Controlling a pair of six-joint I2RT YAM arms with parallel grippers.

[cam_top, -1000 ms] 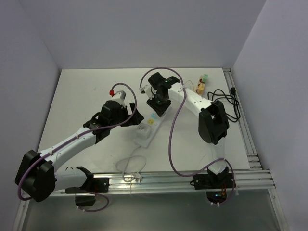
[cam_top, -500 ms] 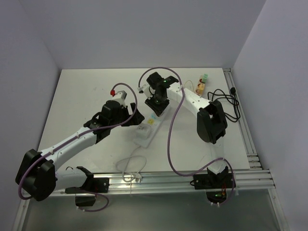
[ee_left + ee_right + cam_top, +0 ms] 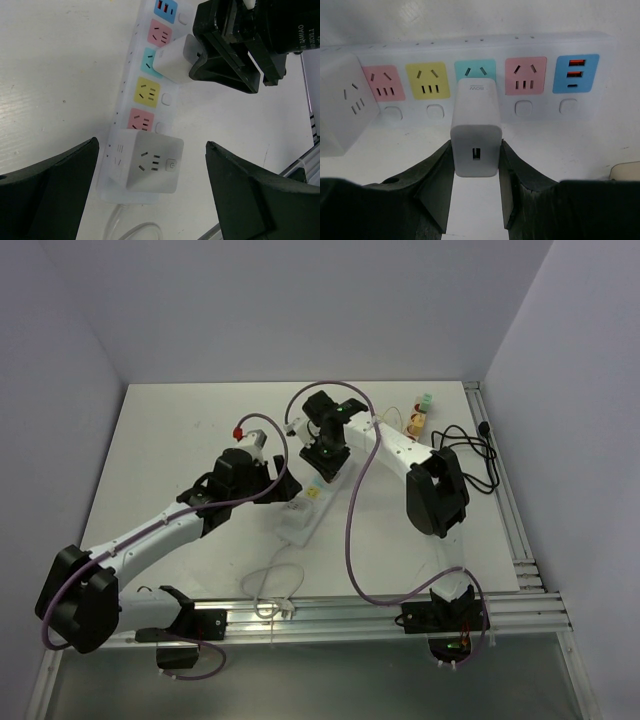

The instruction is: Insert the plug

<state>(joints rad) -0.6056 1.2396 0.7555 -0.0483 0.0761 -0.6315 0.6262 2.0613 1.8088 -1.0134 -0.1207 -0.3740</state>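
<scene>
A white power strip (image 3: 303,514) with coloured sockets lies mid-table. My right gripper (image 3: 475,150) is shut on a white charger plug (image 3: 475,135), one finger on each side. The plug's front end meets the teal socket (image 3: 475,67), and its prongs are hidden. From the left wrist view the plug (image 3: 172,61) leans at the teal socket of the strip (image 3: 150,93). My left gripper (image 3: 151,150) hangs open above the strip's near end, its fingers wide on either side of a white cube adapter (image 3: 150,162), touching nothing.
The strip's white cord (image 3: 270,590) loops toward the front rail. A black cable (image 3: 470,455) lies at the right, beside small objects (image 3: 420,415) at the back. Aluminium rails (image 3: 520,540) run along the right and front edges.
The right gripper has shifted slightly left with the plug, staying over the strip. The left wrist has edged a little right toward the strip's near end. Neither gripper has opened or shut.
</scene>
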